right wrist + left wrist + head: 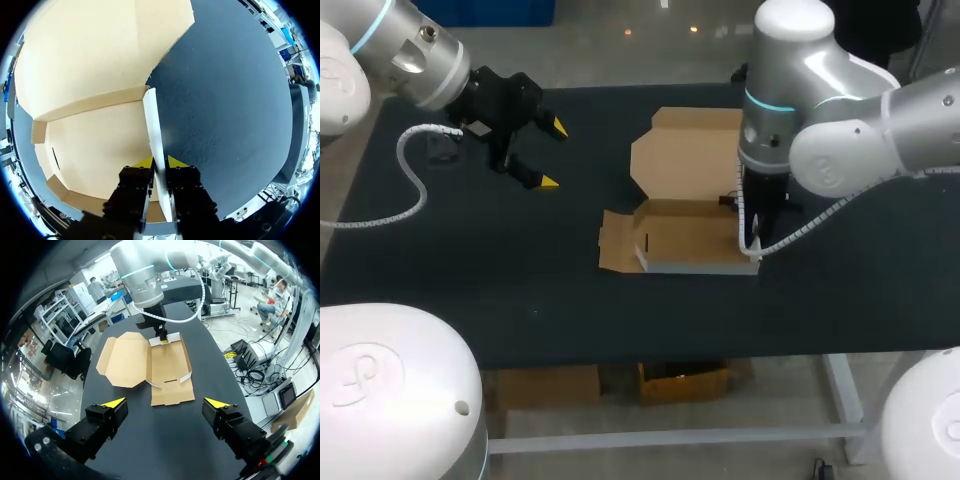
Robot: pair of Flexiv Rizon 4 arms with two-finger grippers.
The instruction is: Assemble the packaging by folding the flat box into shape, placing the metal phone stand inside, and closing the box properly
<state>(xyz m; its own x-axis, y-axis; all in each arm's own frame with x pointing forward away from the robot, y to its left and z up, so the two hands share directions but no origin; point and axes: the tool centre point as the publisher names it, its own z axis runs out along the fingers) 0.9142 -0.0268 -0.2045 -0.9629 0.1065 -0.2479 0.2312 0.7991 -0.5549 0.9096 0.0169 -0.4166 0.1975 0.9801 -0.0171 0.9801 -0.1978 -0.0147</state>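
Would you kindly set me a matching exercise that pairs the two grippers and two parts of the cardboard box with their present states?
Things
1. left gripper
2. right gripper
3. box lid
4. side flap

States
A. spread open, flat on the table
B. open, holding nothing, well apart from the cardboard
C. standing upright, pinched between two yellow tips
D. shut on a thin edge of cardboard

Pairs: 1-B, 2-D, 3-A, 4-C

The box [685,240] lay on the table [520,290], lid [685,150] behind it; right gripper [160,162] astride its right wall [154,120]; left gripper [554,155] well apart, leftward.
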